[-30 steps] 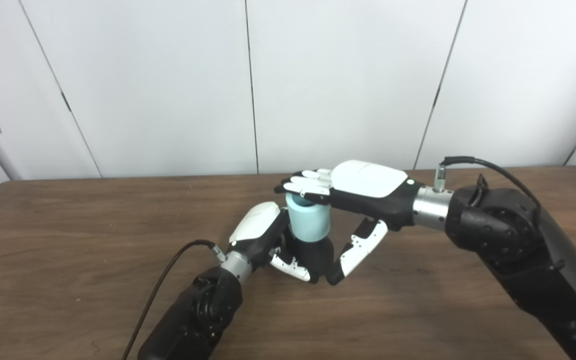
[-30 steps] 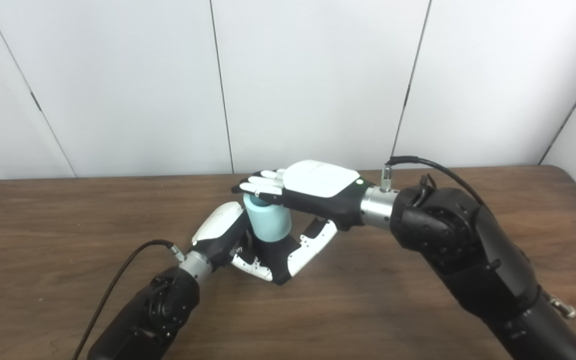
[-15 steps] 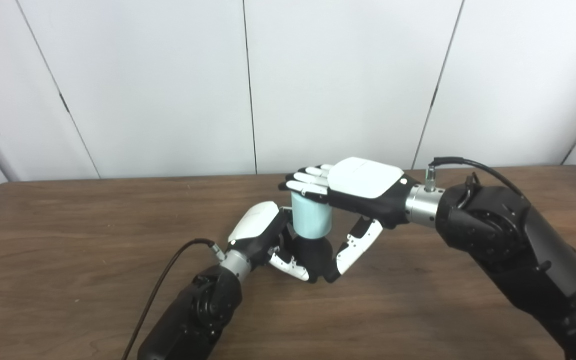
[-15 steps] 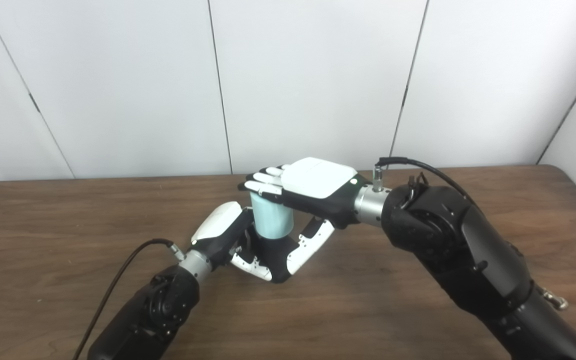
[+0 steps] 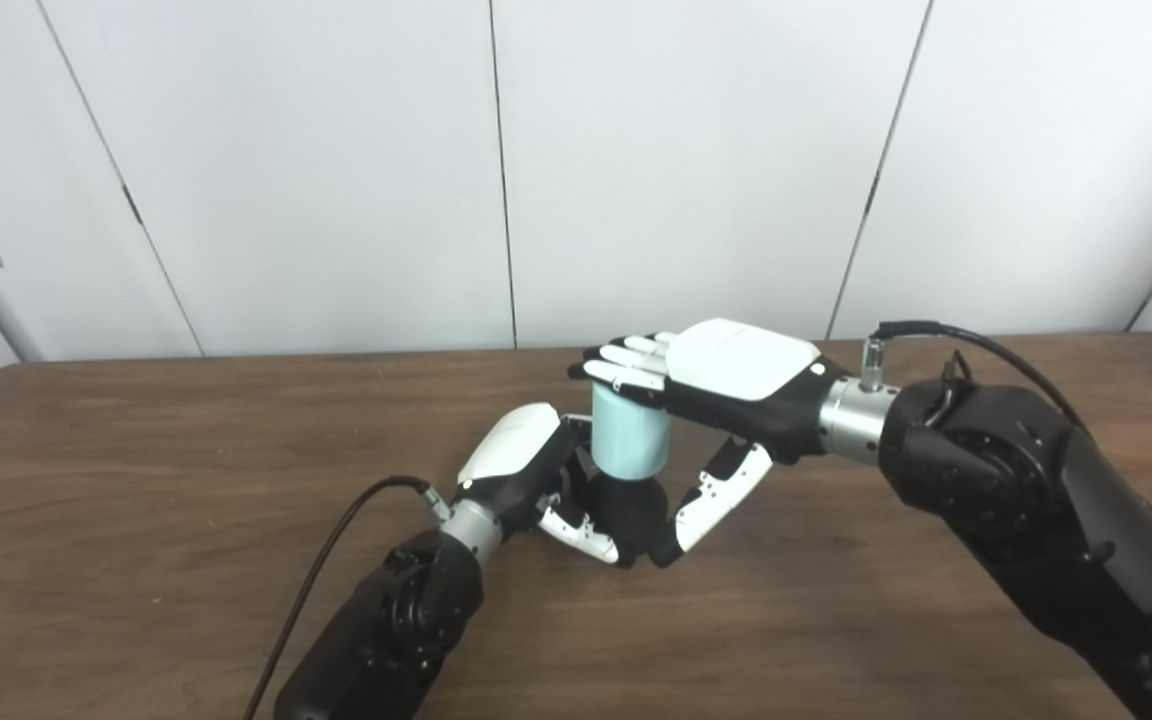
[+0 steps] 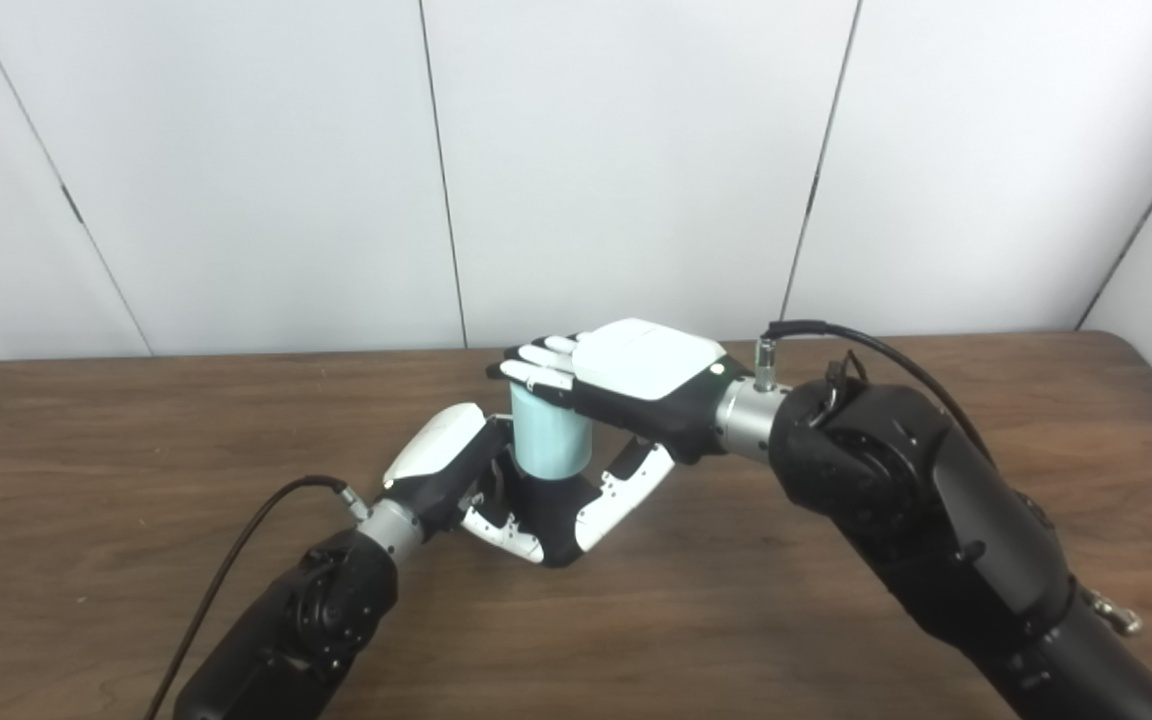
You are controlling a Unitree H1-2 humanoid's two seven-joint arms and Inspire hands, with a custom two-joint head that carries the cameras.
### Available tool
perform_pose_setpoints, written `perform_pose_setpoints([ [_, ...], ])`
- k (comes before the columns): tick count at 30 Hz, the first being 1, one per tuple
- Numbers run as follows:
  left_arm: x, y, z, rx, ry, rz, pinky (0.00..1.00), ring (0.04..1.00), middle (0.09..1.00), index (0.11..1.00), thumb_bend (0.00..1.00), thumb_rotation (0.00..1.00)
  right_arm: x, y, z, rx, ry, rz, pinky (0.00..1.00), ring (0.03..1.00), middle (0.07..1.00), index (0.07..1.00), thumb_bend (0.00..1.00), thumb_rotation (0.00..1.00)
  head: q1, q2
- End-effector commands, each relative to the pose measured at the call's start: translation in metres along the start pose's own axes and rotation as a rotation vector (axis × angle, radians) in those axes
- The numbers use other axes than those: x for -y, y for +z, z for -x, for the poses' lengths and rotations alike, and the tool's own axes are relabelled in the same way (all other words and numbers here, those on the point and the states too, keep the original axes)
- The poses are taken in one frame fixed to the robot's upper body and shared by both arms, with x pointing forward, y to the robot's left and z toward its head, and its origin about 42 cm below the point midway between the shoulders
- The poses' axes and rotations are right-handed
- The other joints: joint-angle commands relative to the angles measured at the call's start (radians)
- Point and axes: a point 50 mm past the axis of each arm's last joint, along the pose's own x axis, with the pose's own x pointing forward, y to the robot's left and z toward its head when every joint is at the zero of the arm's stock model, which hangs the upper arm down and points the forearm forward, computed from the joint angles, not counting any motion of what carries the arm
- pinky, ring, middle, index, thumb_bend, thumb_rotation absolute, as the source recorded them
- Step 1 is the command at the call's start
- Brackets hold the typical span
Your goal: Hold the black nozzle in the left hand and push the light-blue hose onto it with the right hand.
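Observation:
My left hand [image 5: 528, 470] rests on the table and is shut on the black nozzle [image 5: 628, 508], which stands upright between its fingers. The light-blue hose [image 5: 630, 442], a short cylinder, sits upright on top of the nozzle. My right hand [image 5: 731, 378] lies flat, palm down, over the hose's top end, with its fingers stretched out and touching the top. Its thumb [image 5: 711, 500] hangs down beside the nozzle on the right. The joint between hose and nozzle is in plain view above the left hand's thumb.
The brown wooden table [image 5: 136, 470] bears only the arms and these parts. A black cable [image 5: 321, 570] runs from my left wrist toward the front edge. A white panel wall [image 5: 336, 170] stands behind the table.
The hose has shifted slightly right and stands straighter. My right hand has moved slightly right with it, staying flat on its top. My left hand has not moved.

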Motion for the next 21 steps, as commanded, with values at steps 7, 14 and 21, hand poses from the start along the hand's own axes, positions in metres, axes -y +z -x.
perform_pose_setpoints([
  [7,-0.0158,-0.0063,-0.0058,-0.02,0.035,-0.022,0.32,0.431,0.42,0.519,0.52,0.0,-0.0154,-0.001,0.0056,0.074,0.055,-0.024,1.0,1.0,1.0,0.982,0.77,0.73,0.001,0.005],
  [14,-0.0166,-0.009,-0.0065,-0.028,0.04,-0.021,0.31,0.418,0.414,0.519,0.52,0.0,-0.0177,-0.0071,0.0077,0.204,-0.041,0.0,0.99,1.0,1.0,0.972,0.71,0.63,0.001,0.012],
  [21,-0.0166,-0.0095,-0.0059,-0.036,0.043,-0.023,0.3,0.384,0.476,0.488,0.53,0.0,-0.0196,-0.0081,0.0086,0.28,-0.082,0.045,0.99,1.0,1.0,0.967,0.68,0.6,-0.003,0.019],
])
